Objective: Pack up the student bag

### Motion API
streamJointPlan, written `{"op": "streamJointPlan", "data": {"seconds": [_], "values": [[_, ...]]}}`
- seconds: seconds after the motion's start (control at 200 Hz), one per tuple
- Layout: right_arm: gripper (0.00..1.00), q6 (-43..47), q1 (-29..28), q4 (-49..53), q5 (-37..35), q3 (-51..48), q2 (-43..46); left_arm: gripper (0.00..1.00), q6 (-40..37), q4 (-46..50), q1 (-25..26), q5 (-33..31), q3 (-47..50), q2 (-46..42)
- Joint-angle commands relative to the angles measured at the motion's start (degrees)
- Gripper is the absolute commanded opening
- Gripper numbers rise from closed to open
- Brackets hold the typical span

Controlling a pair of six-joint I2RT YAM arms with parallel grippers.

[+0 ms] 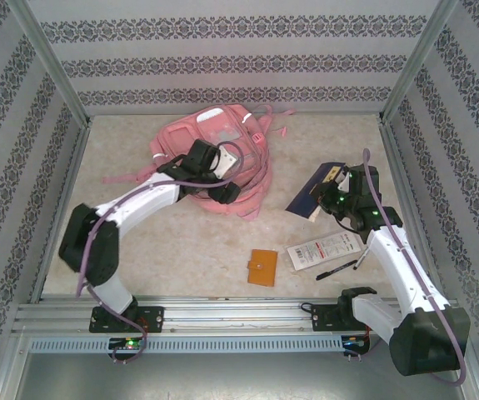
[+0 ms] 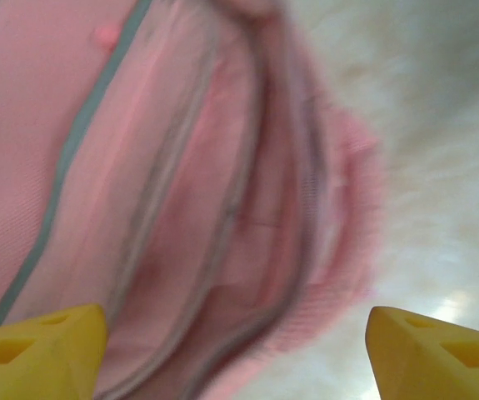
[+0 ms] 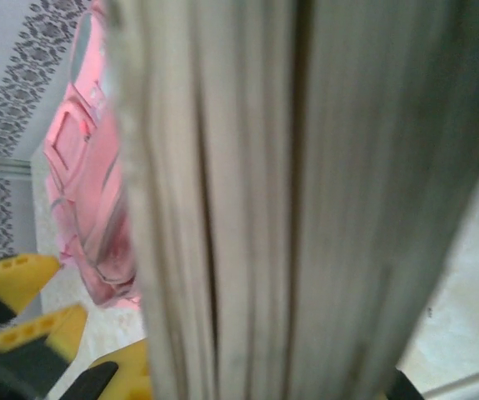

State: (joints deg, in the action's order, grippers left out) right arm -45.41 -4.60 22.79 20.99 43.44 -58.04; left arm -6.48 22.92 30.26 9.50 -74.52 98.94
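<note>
Room lies open on the near table (image 1: pixel 189 250).
I see the student bag (image 1: pixel 214 137) back left; my left gripper (image 2: pixel 235 350) is wide open over its near edge, holding nothing. My right gripper (image 1: pixel 339 200) pinches a book (image 1: pixel 306 200) by the right side.

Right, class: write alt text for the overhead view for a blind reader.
A pink student bag lies on a table, the open left hand at its near edge. The right hand holds a dark blue book; a tan wallet, white packet and pen lie nearby.
</note>
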Motion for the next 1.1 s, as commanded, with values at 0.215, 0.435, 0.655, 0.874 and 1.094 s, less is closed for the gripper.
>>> {"op": "streamJointPlan", "data": {"seconds": [0.215,0.435,0.655,0.874,1.094], "values": [[0.00,3.8,0.2,1.1,4.0,-1.0,1.5,0.65,-2.3,5.8,-0.2,-21.9,-15.2,18.7],[0.00,3.9,-0.3,-2.0,21.3,-0.8,-0.6,0.00,-0.2,17.6,-0.9,-12.6,-26.4,21.7],[0.00,-4.2,-5.6,-6.7,30.2,2.5,-3.8,0.00,7.9,24.1,-0.9,-5.3,-32.6,10.9],[0.00,-21.6,-8.6,-18.5,17.8,-0.5,-5.8,0.00,19.9,25.5,-1.0,-1.1,-38.5,5.5],[0.00,-32.2,-16.5,-38.8,4.7,-0.3,-18.0,0.00,24.4,23.2,-0.9,5.0,-39.9,2.8]]}}
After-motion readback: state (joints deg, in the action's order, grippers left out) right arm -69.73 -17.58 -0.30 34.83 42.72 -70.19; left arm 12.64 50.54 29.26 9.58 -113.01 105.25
